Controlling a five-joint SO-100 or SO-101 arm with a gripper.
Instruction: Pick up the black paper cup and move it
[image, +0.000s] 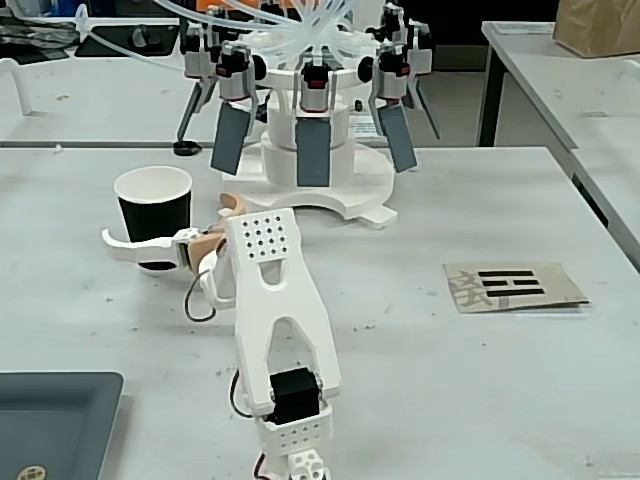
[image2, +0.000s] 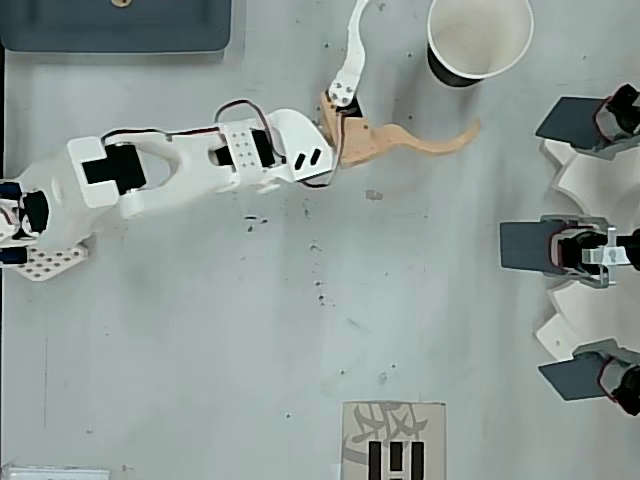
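Observation:
The black paper cup (image: 153, 212) stands upright on the table at the left of the fixed view; in the overhead view the cup (image2: 478, 38) is at the top right, its white inside showing. My gripper (image: 165, 217) is open wide just short of it. The white finger (image: 130, 246) crosses in front of the cup's lower wall, and the tan finger (image: 230, 203) is off to the cup's right. From overhead, the gripper (image2: 420, 65) has the cup at the mouth of its spread fingers, with no squeeze on it. Whether a finger touches the cup I cannot tell.
A white multi-arm rig with grey paddles (image: 315, 150) stands behind the cup, along the right edge in the overhead view (image2: 585, 245). A dark grey tray (image: 50, 420) (image2: 115, 25) lies beside my arm's base. A card with black bars (image: 512, 285) (image2: 395, 445) lies on the table.

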